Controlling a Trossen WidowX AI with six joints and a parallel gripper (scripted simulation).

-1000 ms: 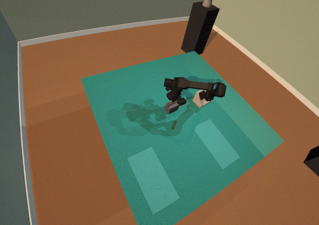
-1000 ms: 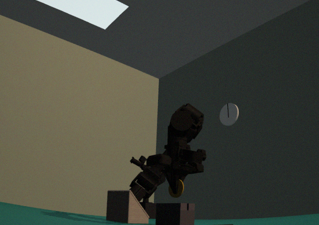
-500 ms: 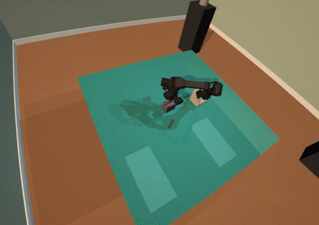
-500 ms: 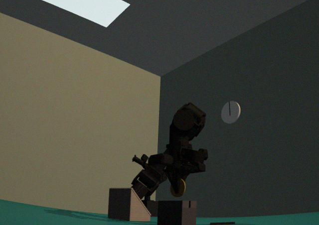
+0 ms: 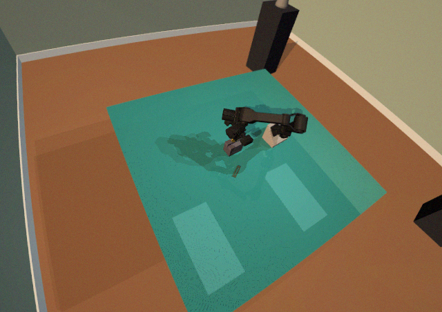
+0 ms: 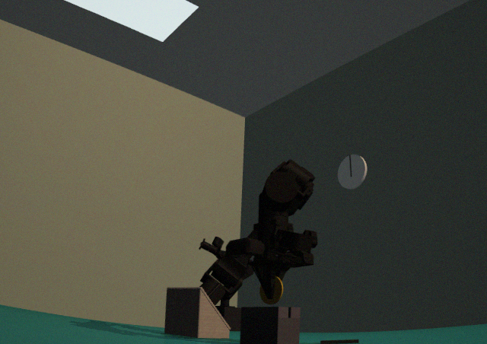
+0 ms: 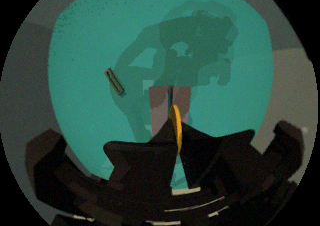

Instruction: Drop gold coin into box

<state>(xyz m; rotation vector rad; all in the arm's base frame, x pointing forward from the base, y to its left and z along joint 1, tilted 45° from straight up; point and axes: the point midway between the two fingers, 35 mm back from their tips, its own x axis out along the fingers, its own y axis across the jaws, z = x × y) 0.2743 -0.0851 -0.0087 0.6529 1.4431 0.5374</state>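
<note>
With the black parallel-jaw gripper (image 5: 233, 139) (image 6: 271, 294) (image 7: 171, 121) clamping the thin round gold coin (image 5: 233, 140) (image 6: 278, 289) (image 7: 175, 121), align coin and slot before lowering.

The gold coin (image 5: 233, 140) (image 6: 277, 290) (image 7: 175, 123), thin and round, is pinched on edge in the hand (image 6: 271, 293) (image 7: 171, 121), above the grey box (image 5: 233, 147) (image 6: 259, 325) (image 7: 160, 106), whose lid has a narrow slot. The holder (image 5: 236, 170) (image 6: 339, 341) (image 7: 114, 81), shallow and dark, lies near the box.

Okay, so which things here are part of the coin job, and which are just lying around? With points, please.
Part of the job:
- thin gold coin (image 6: 278, 290) (image 7: 176, 128), held in the fingers
- grey slotted box (image 5: 233, 147) (image 6: 259, 325) (image 7: 159, 106)
- shallow dark-green holder (image 5: 236, 170) (image 7: 114, 81)

Just around:
- pale wedge-shaped block (image 5: 270, 137) (image 6: 210, 318)
- round white wall clock (image 6: 352, 171)
</note>
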